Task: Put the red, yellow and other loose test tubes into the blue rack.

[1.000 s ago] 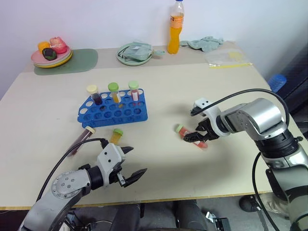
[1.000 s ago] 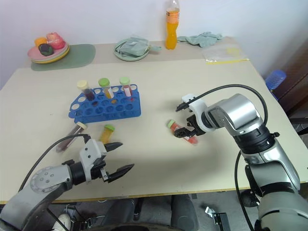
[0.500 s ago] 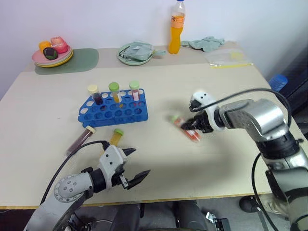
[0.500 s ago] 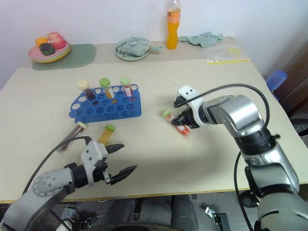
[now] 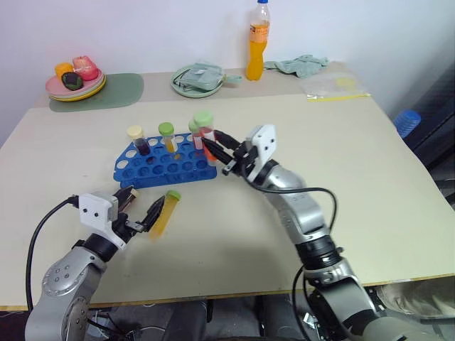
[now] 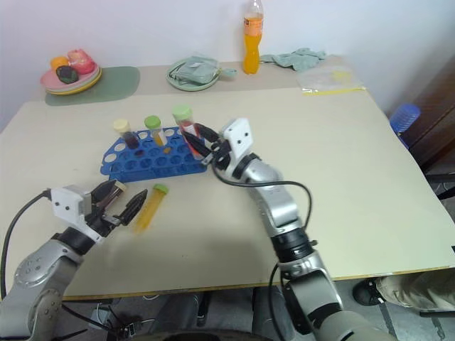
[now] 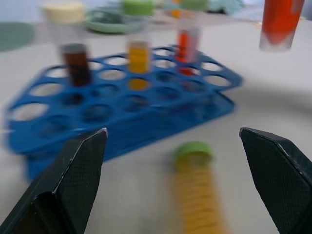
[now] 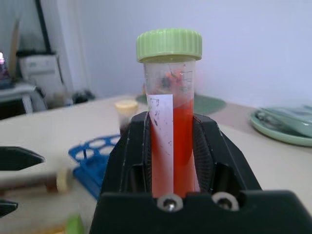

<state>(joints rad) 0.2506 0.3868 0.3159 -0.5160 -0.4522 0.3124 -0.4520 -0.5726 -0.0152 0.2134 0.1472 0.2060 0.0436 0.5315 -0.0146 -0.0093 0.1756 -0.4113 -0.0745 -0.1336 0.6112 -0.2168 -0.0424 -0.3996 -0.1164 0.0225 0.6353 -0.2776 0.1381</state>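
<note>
Red tube clamped upright above the near right corner of the blue rack.

The right pincer [image 5: 215, 147] is clamped on the red tube [image 8: 171, 136], green cap up, long axis close to vertical, just over the blue rack [image 5: 165, 165] on the tabletop [image 5: 341, 177], so the coming move is probably a short descent into an empty hole. The left pincer [image 7: 173, 165] stands wide apart with nothing in it, facing the yellow tube [image 5: 163, 214] lying lengthwise just ahead, cap toward the rack. The purple tube [image 8: 36, 181] lies beside the rack's left end, nearer the left arm.
</note>
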